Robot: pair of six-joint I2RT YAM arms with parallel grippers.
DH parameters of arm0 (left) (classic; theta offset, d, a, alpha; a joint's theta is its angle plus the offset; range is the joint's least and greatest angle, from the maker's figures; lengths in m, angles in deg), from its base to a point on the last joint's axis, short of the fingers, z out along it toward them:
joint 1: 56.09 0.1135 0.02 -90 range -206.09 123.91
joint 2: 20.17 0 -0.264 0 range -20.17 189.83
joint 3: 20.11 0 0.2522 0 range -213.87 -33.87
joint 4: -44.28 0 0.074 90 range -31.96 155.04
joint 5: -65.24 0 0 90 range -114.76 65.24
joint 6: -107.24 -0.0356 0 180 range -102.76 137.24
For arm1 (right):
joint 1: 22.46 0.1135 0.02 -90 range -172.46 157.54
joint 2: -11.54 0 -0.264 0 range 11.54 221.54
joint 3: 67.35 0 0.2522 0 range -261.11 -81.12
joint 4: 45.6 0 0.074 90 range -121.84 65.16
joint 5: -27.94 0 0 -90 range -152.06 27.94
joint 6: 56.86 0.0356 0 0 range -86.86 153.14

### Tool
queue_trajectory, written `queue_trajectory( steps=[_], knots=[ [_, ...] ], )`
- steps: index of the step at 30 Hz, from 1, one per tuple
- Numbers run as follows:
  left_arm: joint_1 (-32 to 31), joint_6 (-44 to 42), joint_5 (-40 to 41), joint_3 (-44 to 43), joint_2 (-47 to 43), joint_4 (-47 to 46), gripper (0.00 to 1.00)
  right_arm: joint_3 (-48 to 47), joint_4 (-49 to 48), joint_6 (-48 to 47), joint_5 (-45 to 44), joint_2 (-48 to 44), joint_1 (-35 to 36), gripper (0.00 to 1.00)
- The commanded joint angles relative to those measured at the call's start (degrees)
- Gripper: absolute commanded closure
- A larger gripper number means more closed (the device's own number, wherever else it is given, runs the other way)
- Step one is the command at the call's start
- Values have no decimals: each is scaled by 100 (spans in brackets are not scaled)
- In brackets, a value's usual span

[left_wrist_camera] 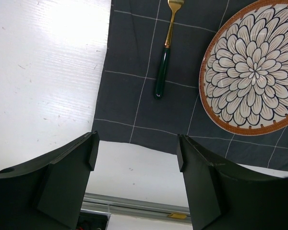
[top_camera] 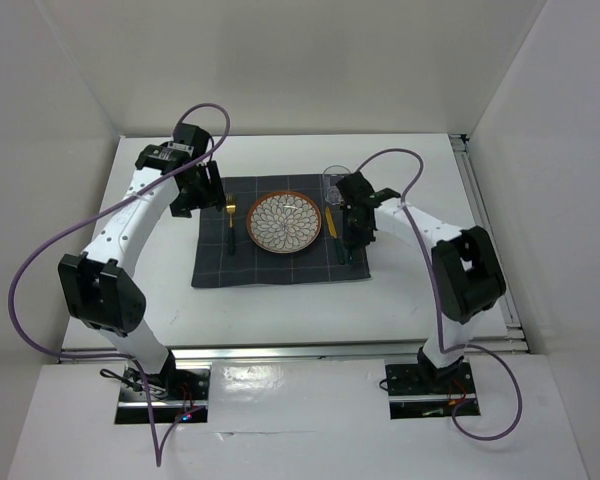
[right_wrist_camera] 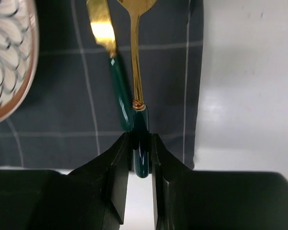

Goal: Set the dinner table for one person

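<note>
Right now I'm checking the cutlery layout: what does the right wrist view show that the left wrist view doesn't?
Only right wrist: the right gripper shut on a green-handled utensil, beside the knife. Only left wrist: the open left gripper and the fork. Both: the flowered plate, the checked placemat and the white table.

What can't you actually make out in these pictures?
Gold utensil held by the right gripper: head cut off by the right wrist view's top edge; overhead, the gripper mostly covers it.
Glass: small and partly behind that gripper overhead; contents unclear.
Fork: tines cropped by the left wrist view's top edge.
</note>
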Motion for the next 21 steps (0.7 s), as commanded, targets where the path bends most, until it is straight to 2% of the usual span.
queue_trajectory(
  steps=[1,3,6,7,8,11,13,16,19,21],
  knots=[
    [38,8,-36,38,-256,-50,17,-470,-495,-250,45,263,-160,100],
    [38,8,-36,90,-256,-50,17,-471,-565,-250,45,491,-213,100],
    [38,-45,-36,91,-256,-50,17,-524,-627,-311,45,729,-213,93],
    [38,-45,-36,91,-256,-50,17,-524,-627,-311,45,782,-213,91],
    [38,-45,-36,91,-256,-50,17,-524,-627,-311,45,783,-213,82],
    [38,-45,-36,91,-256,-50,17,-524,-627,-311,116,853,-213,74],
    [38,-45,-36,91,-256,-50,17,-524,-627,-311,168,792,-213,56],
    [38,-45,-36,91,-256,-50,17,-603,-364,-311,2,564,-213,38],
    [38,-45,-36,29,-256,-50,17,-831,-39,-311,-244,248,-213,26],
    [38,-45,-36,-23,-203,-50,17,-937,225,-259,-508,-139,-213,13]
  ],
)
